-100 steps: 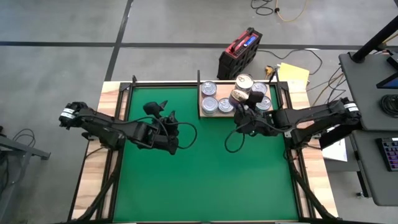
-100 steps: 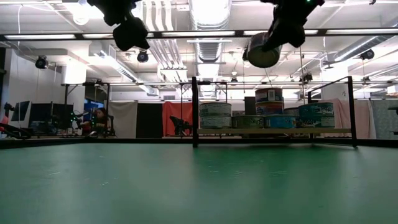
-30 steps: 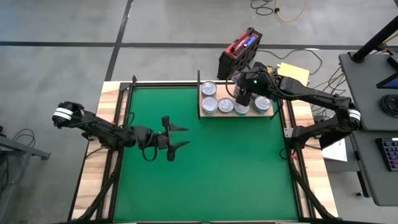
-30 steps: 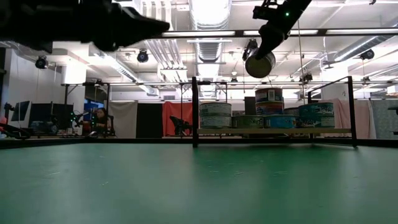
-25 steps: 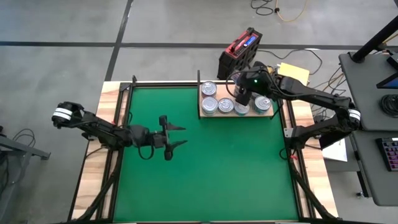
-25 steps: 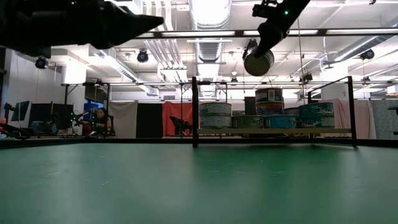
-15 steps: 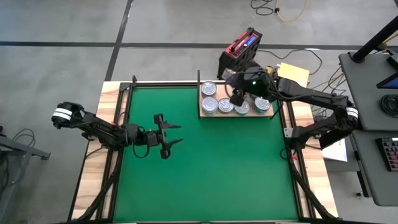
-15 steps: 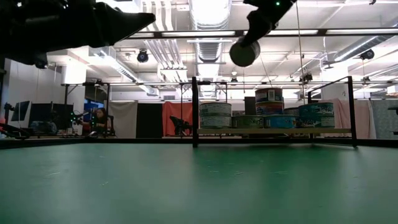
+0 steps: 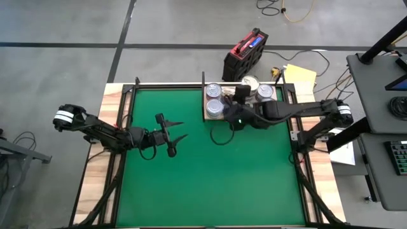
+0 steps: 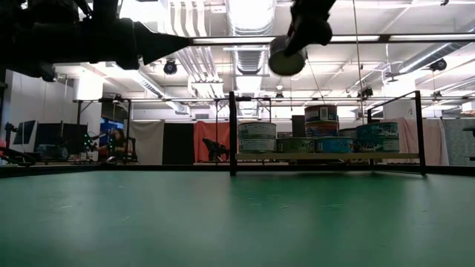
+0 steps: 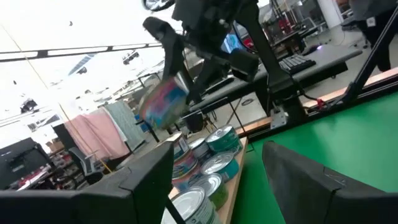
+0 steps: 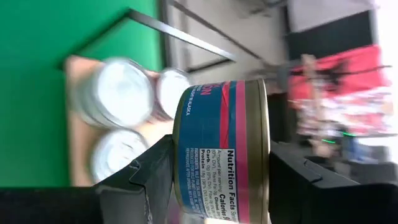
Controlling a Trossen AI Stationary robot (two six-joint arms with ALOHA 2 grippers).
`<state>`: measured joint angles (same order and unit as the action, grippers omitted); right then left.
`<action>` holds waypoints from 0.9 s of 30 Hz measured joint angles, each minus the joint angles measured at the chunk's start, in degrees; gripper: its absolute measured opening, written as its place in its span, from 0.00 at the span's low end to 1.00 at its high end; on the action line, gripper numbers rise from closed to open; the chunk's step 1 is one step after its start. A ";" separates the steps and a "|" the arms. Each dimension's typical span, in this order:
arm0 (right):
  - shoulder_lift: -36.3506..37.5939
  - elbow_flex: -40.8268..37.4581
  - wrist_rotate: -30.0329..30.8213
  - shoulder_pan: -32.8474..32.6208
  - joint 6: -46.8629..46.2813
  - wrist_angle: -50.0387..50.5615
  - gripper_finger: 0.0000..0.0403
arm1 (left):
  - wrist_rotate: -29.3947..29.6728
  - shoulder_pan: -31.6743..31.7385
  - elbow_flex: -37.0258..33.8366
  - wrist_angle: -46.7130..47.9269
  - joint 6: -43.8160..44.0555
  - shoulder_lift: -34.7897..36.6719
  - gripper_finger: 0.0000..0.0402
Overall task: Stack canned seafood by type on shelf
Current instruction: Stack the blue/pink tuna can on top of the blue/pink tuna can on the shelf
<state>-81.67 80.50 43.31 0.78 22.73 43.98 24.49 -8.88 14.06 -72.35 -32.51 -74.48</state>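
Note:
My right gripper point(image 9: 241, 97) is shut on one can of seafood point(image 12: 221, 149) with a blue and pink label and gold rims. It holds the can high in the air point(image 10: 286, 58), over the near part of the shelf point(image 10: 326, 156). Several silver-lidded cans point(image 9: 214, 91) stand on their bases on that pale wooden board, and one point(image 10: 321, 115) sits on top of another. My left gripper point(image 9: 168, 133) hovers open over the left half of the green mat, holding nothing. My right gripper pinches the can between its two fingers point(image 12: 152, 180), one on each flat end, so the labelled side wall point(image 12: 211, 124) faces the wrist camera. The can lies on its side in the hold, lifted clear of the shelf and the other cans.
A dark metal frame point(image 10: 232, 133) stands around the shelf at the mat's far edge. A red and black case point(image 9: 245, 54) lies on the floor beyond the table. The green mat point(image 9: 210, 178) spreads bare toward the near edge.
My right gripper has swung with the can toward the table's left edge and a little toward the far edge, rolling as it went. The can stays high and clear of the stacks. My left gripper has moved slightly toward the near edge, still open.

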 joint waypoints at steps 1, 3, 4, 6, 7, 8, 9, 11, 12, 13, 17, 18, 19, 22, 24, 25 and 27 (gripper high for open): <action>-0.02 0.15 3.18 -1.08 0.47 0.78 0.46 | 0.02 0.00 0.00 -0.01 0.00 0.00 0.57; 0.20 0.20 8.03 -2.27 0.48 3.00 0.46 | 0.18 0.00 0.00 0.07 0.00 0.00 0.57; 0.50 -0.16 9.11 -2.38 0.25 3.66 0.46 | 0.34 0.00 0.00 0.13 0.00 0.00 0.57; 1.35 -1.15 10.00 -1.95 -0.37 4.12 0.46 | 0.50 0.00 0.00 0.14 0.00 0.00 0.57; 1.80 -1.70 10.12 -1.33 -0.33 4.14 0.46 | 0.51 0.00 0.00 0.17 0.00 0.00 0.57; 2.29 -2.16 10.62 -0.72 -0.23 4.16 0.46 | 0.52 0.00 0.00 0.16 0.00 -0.02 0.57; 2.86 -2.66 10.91 0.07 -0.25 4.16 0.46 | 0.55 0.00 0.00 0.18 0.00 -0.02 0.57; 4.00 -3.79 10.95 1.87 -0.26 4.14 0.46 | 0.59 0.00 0.00 0.21 0.00 -0.02 0.57; 4.67 -4.44 10.94 2.76 -0.37 4.18 0.46 | 0.62 0.00 0.00 0.26 0.00 -0.02 0.57; 5.32 -5.05 10.93 3.56 -0.75 4.19 0.46 | 0.65 0.00 0.00 0.35 0.00 -0.02 0.57; 7.93 -7.13 10.93 6.41 -2.95 4.23 0.46 | 0.67 0.00 0.00 0.48 0.00 -0.02 0.57; 8.49 -7.63 10.91 6.94 -3.47 4.09 0.46 | 0.67 0.00 0.00 0.59 -0.02 -0.04 0.57; 8.78 -8.21 10.84 7.46 -3.67 3.97 0.46 | 0.67 0.00 0.00 0.69 0.00 -0.04 0.57; 9.18 -9.92 10.39 8.50 -3.72 3.64 0.46 | 0.67 0.00 0.00 0.88 -0.02 -0.04 0.57; 9.21 -10.95 10.25 9.21 -3.76 3.59 0.46 | 0.67 0.00 0.00 0.88 -0.02 -0.04 0.57; 9.19 -11.52 10.27 9.50 -3.77 3.34 0.46 | 0.67 0.00 0.00 0.87 -0.02 -0.04 0.57; 9.18 -12.75 10.29 10.05 -3.49 2.34 0.46 | 0.67 0.00 0.00 0.87 -0.02 -0.04 0.57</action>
<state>-72.49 67.75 53.60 10.82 19.24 46.32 25.17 -8.88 14.06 -71.48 -32.53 -74.52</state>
